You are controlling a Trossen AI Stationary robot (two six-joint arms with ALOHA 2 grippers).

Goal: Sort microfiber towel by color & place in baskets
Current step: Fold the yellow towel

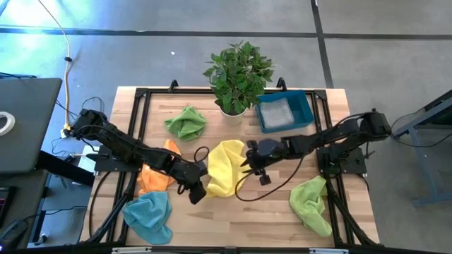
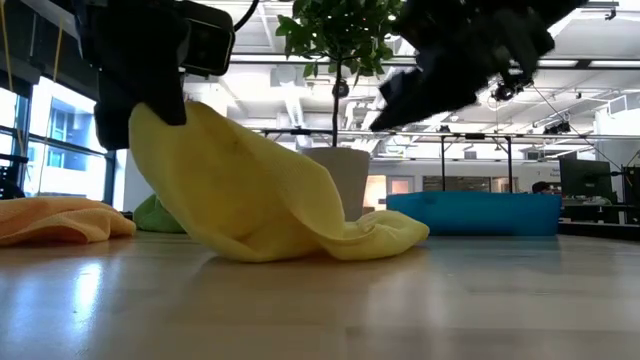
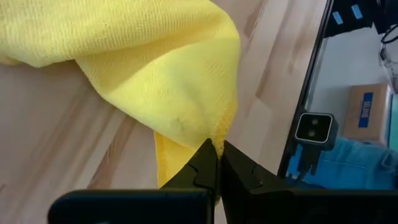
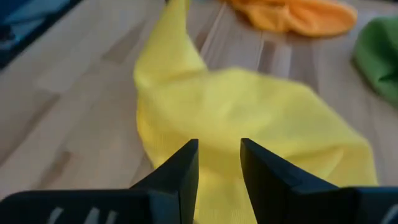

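Observation:
A yellow towel (image 1: 226,168) lies at the table's middle, one corner raised. My left gripper (image 1: 200,190) is shut on that corner at the towel's near left. My right gripper (image 1: 248,161) is open and empty, hovering just above the towel's right part (image 4: 249,106). An orange towel (image 1: 154,175), a blue towel (image 1: 150,215), a green towel (image 1: 186,122) and a light green towel (image 1: 312,201) lie bunched on the table. The teal-blue bin (image 1: 305,106) stands at the far right with a pale grey towel (image 1: 279,111) in it. My left gripper pinches the yellow towel's near-left corner (image 3: 214,138) between its two fingers (image 3: 202,165), on a thin bit of cloth at the tip. The corner is lifted above the table (image 2: 160,120). The cloth slopes down from it, and its far right end (image 2: 385,235) lies on the table.
A potted plant in a white pot (image 1: 236,74) stands at the table's far middle, next to the bin. A black frame (image 1: 141,95) runs around the tabletop. A dark cable (image 1: 265,187) loops above the table near the right gripper.

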